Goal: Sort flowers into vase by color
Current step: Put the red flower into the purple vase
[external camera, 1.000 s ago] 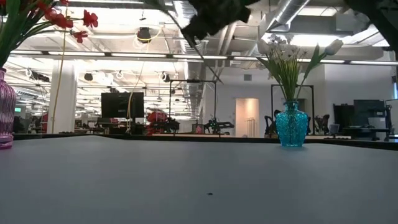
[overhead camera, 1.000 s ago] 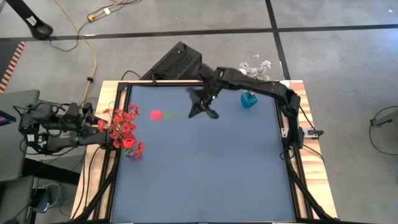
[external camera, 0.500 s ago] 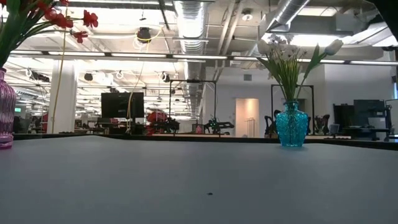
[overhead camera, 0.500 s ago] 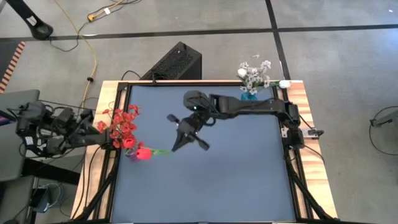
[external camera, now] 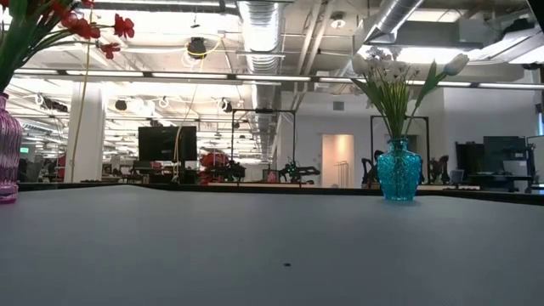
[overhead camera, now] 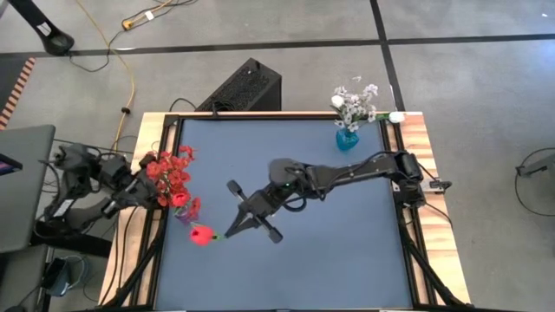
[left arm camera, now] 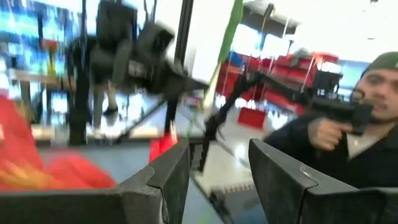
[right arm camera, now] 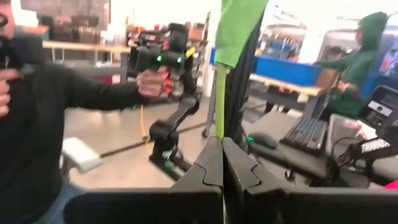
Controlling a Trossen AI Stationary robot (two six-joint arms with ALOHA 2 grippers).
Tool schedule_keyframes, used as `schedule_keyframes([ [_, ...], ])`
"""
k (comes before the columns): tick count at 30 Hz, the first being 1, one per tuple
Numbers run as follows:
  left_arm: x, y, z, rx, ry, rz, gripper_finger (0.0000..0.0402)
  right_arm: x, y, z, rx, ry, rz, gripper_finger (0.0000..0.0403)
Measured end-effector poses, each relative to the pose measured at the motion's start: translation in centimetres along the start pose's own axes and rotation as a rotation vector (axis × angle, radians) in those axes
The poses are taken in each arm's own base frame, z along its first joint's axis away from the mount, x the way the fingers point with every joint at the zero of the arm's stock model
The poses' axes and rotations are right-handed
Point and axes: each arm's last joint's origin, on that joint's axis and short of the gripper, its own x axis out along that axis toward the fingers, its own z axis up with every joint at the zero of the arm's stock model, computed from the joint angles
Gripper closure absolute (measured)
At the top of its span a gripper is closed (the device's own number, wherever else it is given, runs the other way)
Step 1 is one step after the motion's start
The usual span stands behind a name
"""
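The right gripper (overhead camera: 232, 228) pinches the green stem of a red flower (overhead camera: 201, 235) near the purple vase (overhead camera: 186, 214). The left gripper (left arm camera: 219, 180) moves, fingers apart, holding nothing.

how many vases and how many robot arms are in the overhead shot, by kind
purple vase, holding red flowers: 1
blue vase, holding white flowers: 1
robot arms, left and right: 2
total: 4

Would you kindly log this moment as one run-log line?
right gripper: shut on red tulip's thin green stem | red tulip: beside purple glass vase | left gripper: open, moving at table's left edge
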Motion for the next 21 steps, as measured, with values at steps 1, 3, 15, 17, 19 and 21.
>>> schedule_keyframes([
  [1, 0.1, 0.0, 0.2, 0.02, -0.028, -0.006, 0.0248, 0.0, 0.0, 0.1, 0.003, -0.017, -0.008, 0.0386],
  [3, 0.2, 0.0, 0.7, 0.059, -0.078, 0.002, 0.0248, -0.1, -0.2, 0.1, 0.01, -0.03, -0.017, 0.0386],
  [15, -0.2, -0.7, 4.3, 0.29, -0.435, 0.205, 0.0248, -4.2, -5.8, 3.2, 0.039, -0.139, -0.162, 0.0385],
  [17, 0.0, -0.4, 4.9, 0.304, -0.487, 0.245, 0.0248, -5.5, -7.2, 4.5, 0.032, -0.144, -0.199, 0.0385],
  [19, 0.6, 0.6, 5.2, 0.291, -0.485, 0.304, 0.0249, -6.8, -8.5, 5.2, 0.031, -0.102, -0.237, 0.0385],
  [21, 1.4, 2.0, 5.4, 0.284, -0.454, 0.36, 0.0249, -8.1, -9.6, 5.2, 0.036, -0.042, -0.273, 0.0384],
])
